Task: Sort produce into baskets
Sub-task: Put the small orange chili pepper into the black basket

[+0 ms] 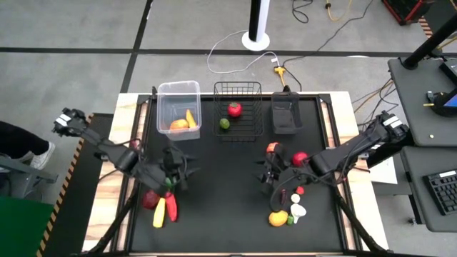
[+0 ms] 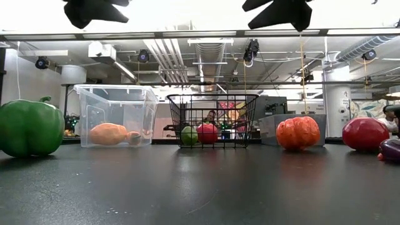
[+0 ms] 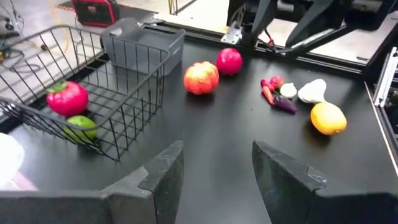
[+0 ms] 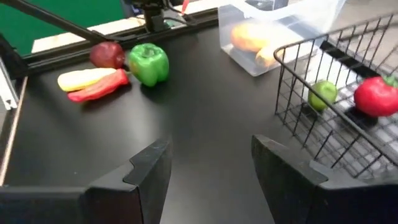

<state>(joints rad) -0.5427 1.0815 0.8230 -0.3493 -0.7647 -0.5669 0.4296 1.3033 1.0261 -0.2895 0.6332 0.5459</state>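
Note:
The clear tub [image 1: 178,106] at the far edge holds an orange and a yellow piece. Beside it, the black wire basket [image 1: 238,111] holds a red fruit [image 3: 67,98] and a green lime [image 3: 79,127]. The dark bin [image 1: 285,114] stands to their right. My left gripper [image 3: 217,152] hovers open above the table's left half, over a green pepper [image 4: 149,63], a red apple [image 4: 107,55], a yellow piece [image 4: 84,78] and a red pepper [image 4: 99,88]. My right gripper [image 4: 211,146] hovers open over the right half, near an orange-red tomato [image 3: 201,78] and a red fruit [image 3: 229,61].
Near the right front lie an orange [image 3: 328,118], a white piece [image 3: 312,91] and a few small red and purple pieces [image 3: 277,93]. The black mat between the two grippers is bare. Raised rails [image 1: 335,128] edge the mat.

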